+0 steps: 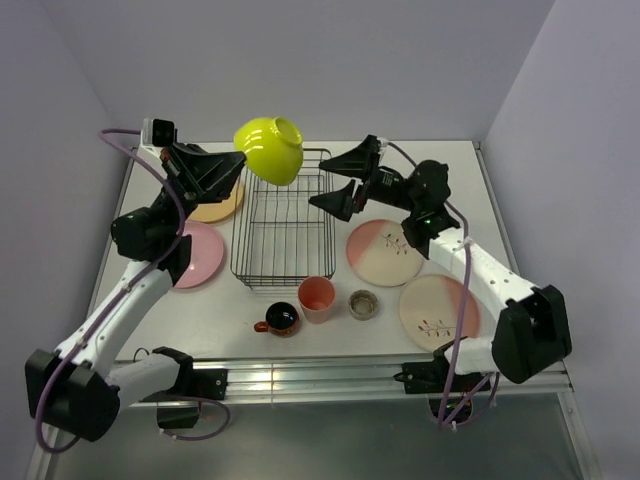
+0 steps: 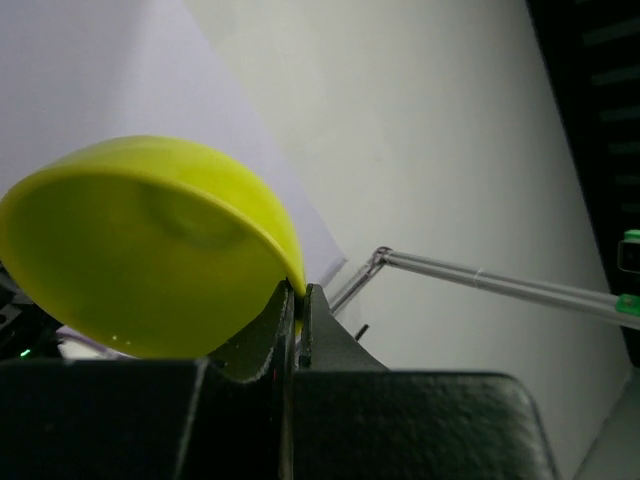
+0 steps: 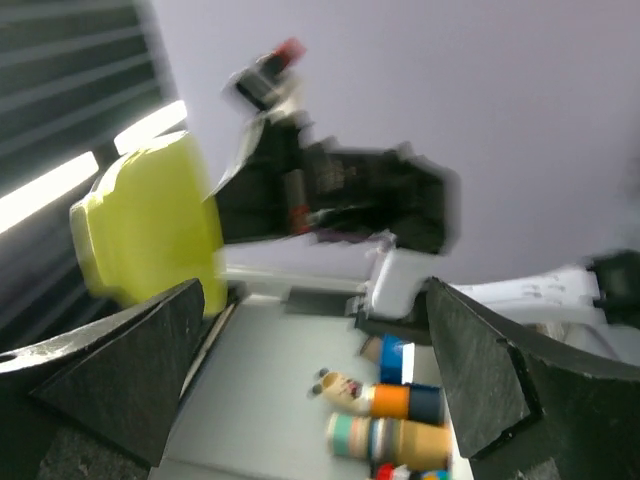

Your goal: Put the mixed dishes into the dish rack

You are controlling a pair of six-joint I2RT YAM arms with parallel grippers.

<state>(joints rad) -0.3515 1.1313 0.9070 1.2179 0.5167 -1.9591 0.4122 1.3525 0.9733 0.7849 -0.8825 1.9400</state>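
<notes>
My left gripper (image 1: pixel 240 160) is shut on the rim of the lime-green bowl (image 1: pixel 270 148) and holds it tilted in the air over the far end of the dark wire dish rack (image 1: pixel 283 215). In the left wrist view the jaws (image 2: pixel 296 295) pinch the bowl's rim (image 2: pixel 140 250). My right gripper (image 1: pixel 320 186) is open and empty, hovering over the rack's right side; its wrist view (image 3: pixel 315 330) shows the bowl (image 3: pixel 150 230) to the left. The rack holds nothing.
An orange-yellow plate (image 1: pixel 218 207) and a pink plate (image 1: pixel 195 253) lie left of the rack. A pink-and-cream plate (image 1: pixel 384 252) and a twig-drawing plate (image 1: pixel 438 310) lie to its right. A red-brown mug (image 1: pixel 280 319), a salmon cup (image 1: pixel 317 298) and a small grey cup (image 1: pixel 363 304) stand in front.
</notes>
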